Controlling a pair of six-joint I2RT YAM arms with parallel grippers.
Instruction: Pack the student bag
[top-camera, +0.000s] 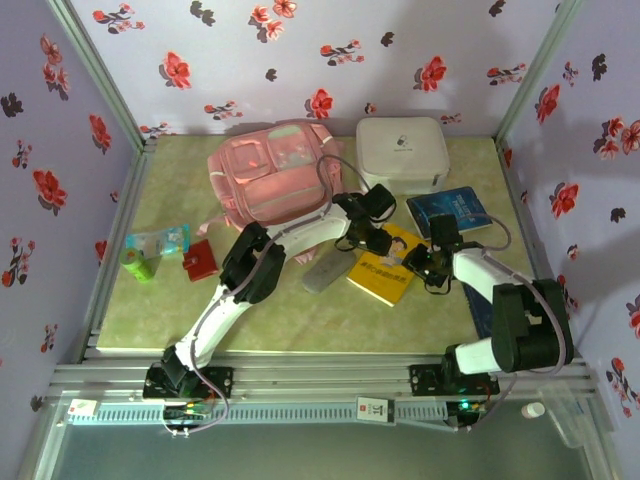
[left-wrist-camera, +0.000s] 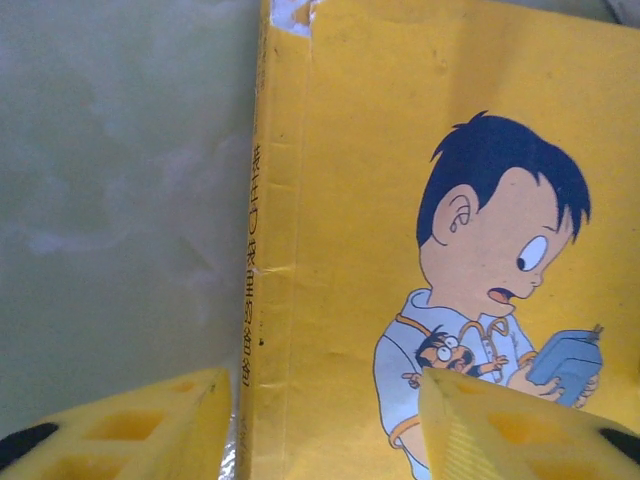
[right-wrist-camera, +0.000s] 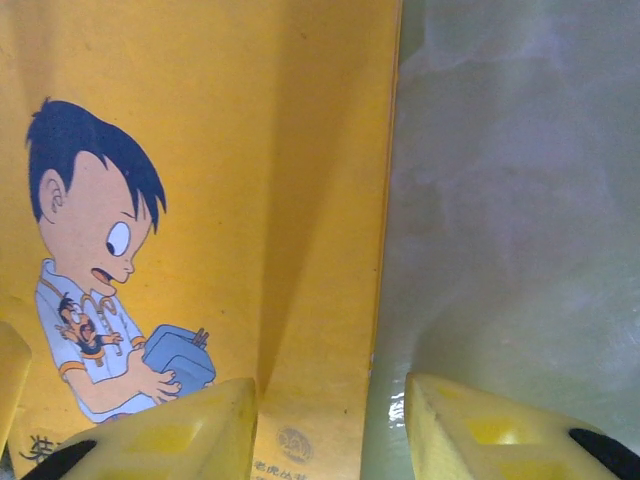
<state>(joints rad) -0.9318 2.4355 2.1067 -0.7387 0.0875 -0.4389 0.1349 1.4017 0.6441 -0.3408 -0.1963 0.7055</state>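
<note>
Top external: green surface (top-camera: 300, 320), floral walls (top-camera: 400, 60); your student bag (top-camera: 268, 172) lies beyond the left end effector (top-camera: 378, 240) and right end effector (top-camera: 416, 263), both released astride the yellow book (top-camera: 382, 274).

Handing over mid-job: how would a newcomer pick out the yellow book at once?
Find the big pink student bag at the table's back. In front of it, to the right, lies the yellow book, between a grey case and a blue book. Unlike them, its cover is bright yellow with a cartoon boy.
</note>
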